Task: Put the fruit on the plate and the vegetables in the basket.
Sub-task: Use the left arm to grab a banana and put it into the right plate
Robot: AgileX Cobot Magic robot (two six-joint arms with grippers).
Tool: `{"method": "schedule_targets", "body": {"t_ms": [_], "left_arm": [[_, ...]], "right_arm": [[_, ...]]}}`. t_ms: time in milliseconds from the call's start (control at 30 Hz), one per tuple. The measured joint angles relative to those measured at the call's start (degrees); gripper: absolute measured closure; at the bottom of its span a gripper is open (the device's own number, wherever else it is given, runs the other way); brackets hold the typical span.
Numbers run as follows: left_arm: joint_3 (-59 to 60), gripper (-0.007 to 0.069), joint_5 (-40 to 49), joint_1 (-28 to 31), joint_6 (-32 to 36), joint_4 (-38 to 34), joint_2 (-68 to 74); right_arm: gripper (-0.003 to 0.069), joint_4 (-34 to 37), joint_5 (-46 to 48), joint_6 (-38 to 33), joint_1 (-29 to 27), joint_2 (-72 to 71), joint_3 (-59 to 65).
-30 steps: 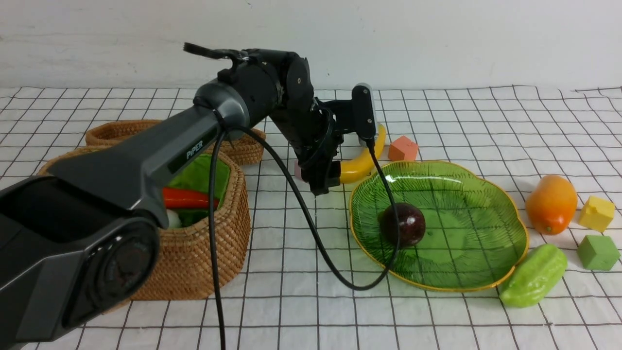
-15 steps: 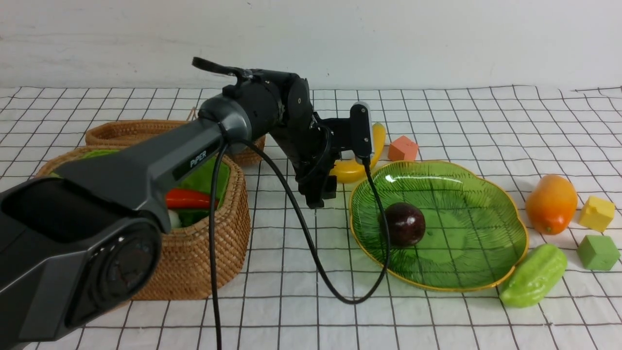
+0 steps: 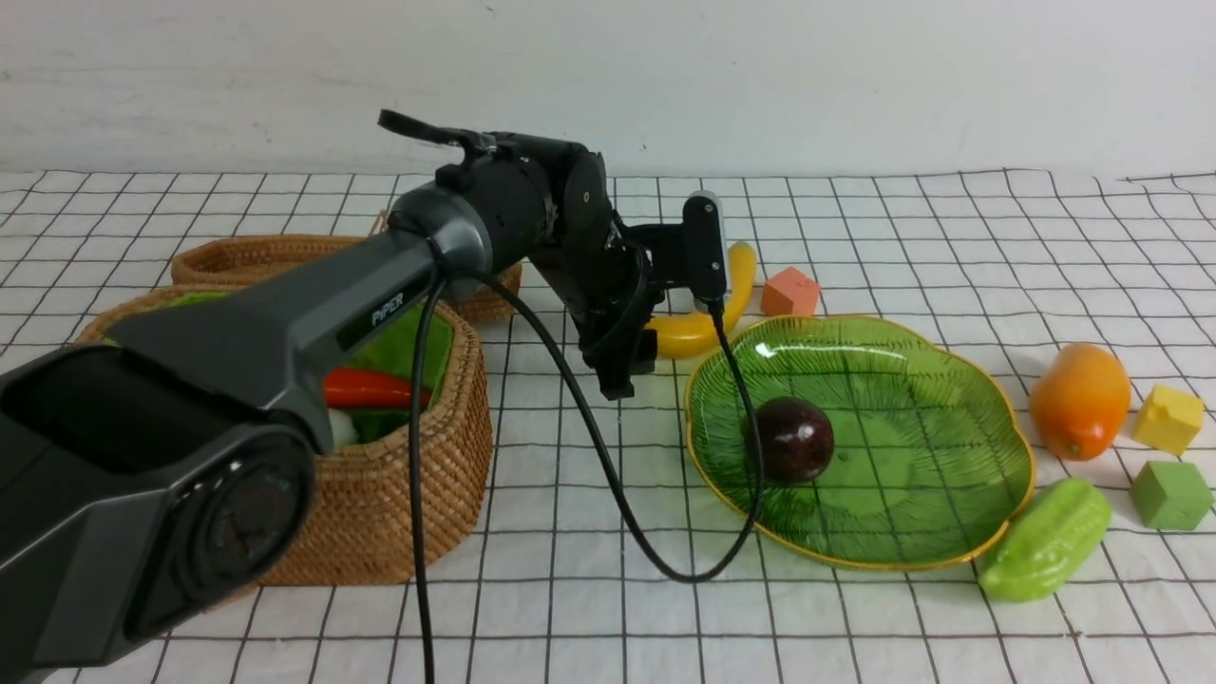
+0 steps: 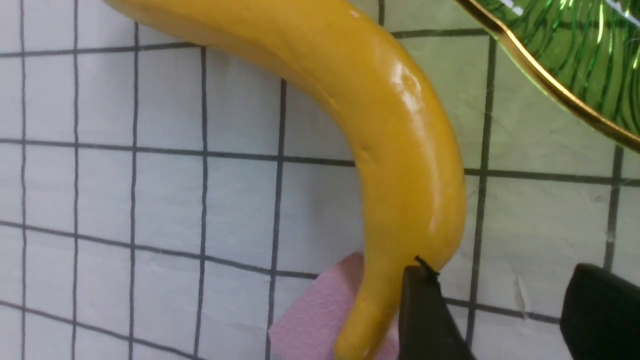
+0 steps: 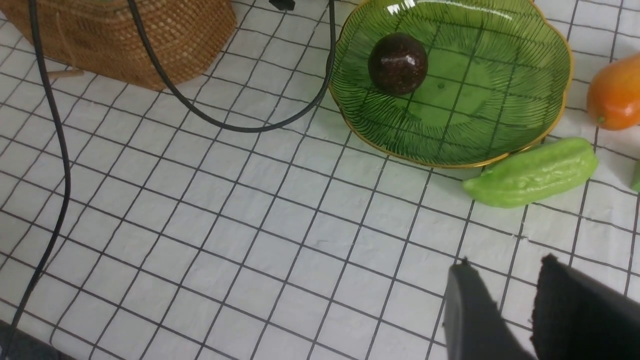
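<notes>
My left jaws were open, holding nothing, low by the end of the banana (image 4: 390, 130) so I could grab it. It lay on the counter (image 3: 855, 627) just beside the plate (image 3: 950, 456).

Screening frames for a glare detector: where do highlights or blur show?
Front view: white glare streak on the far wall of the translucent green glass plate. Left wrist view: small highlights on the curved yellow banana. Right wrist view: white glare on the plate's far rim, gripper fingers blurred.
</notes>
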Motion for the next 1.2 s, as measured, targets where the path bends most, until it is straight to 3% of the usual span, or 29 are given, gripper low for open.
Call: {"method": "schedule_targets", "body": {"t_ms": [100,133,200,333,467,567,667,767,900,933,967,1067,1200], "left_arm": [[0.0,0.0280,3.1,0.0,-11.0,0.1,-1.8],[0.0,0.0283,3.4,0.0,-11.0,0.1,-1.9],[0.0,0.0340,6.4,0.1,-19.2,2.1,-4.1],[0.0,0.0466,7.8,1.1,-18.5,3.7,-6.8],[-0.9,0.0612,1.7,4.2,-17.9,-0.6,-8.4],[-2.2,0.0637,0.8,5.9,-16.4,-2.3,-8.0],[-2.4,0.0633,3.0,5.8,-10.2,-3.3,-6.8],[-2.4,0.0587,4.0,5.1,-3.9,-7.3,-5.9],[-2.4,0.0405,3.8,4.2,5.5,-14.4,-4.8],[-2.4,0.0405,3.8,4.1,5.9,-14.7,-4.8],[-2.4,0.0307,3.4,4.1,8.3,-15.9,-4.4],[-2.4,0.0141,3.1,4.1,9.9,-16.2,-3.2],[-2.4,0.0015,1.7,4.1,11.5,-16.3,-1.0]], "right_arm": [[0.0443,0.1,0.0,0.0,0.0,0.0,0.0],[0.0443,0.1,0.0,0.0,0.0,0.0,0.0],[0.0443,0.2,-0.1,-0.1,0.0,0.0,0.0],[0.0443,0.2,-0.4,-0.2,0.0,0.0,0.0],[0.0443,0.2,-0.7,-0.2,0.0,0.0,0.0],[0.0443,0.2,-0.9,-0.2,0.0,0.0,0.0],[0.0443,0.2,-1.0,-0.2,0.0,0.0,0.0],[0.0443,0.2,-1.0,-0.2,0.0,0.0,0.0],[0.0443,0.2,-0.9,-0.2,0.0,0.0,0.0],[0.0443,0.2,-0.9,-0.2,0.0,0.0,0.0],[0.0443,0.2,-0.9,-0.2,0.0,0.0,0.0],[0.0443,0.4,-0.5,-0.2,0.0,0.0,0.0],[0.0445,0.4,-0.2,-0.2,0.0,0.0,0.0]]}}
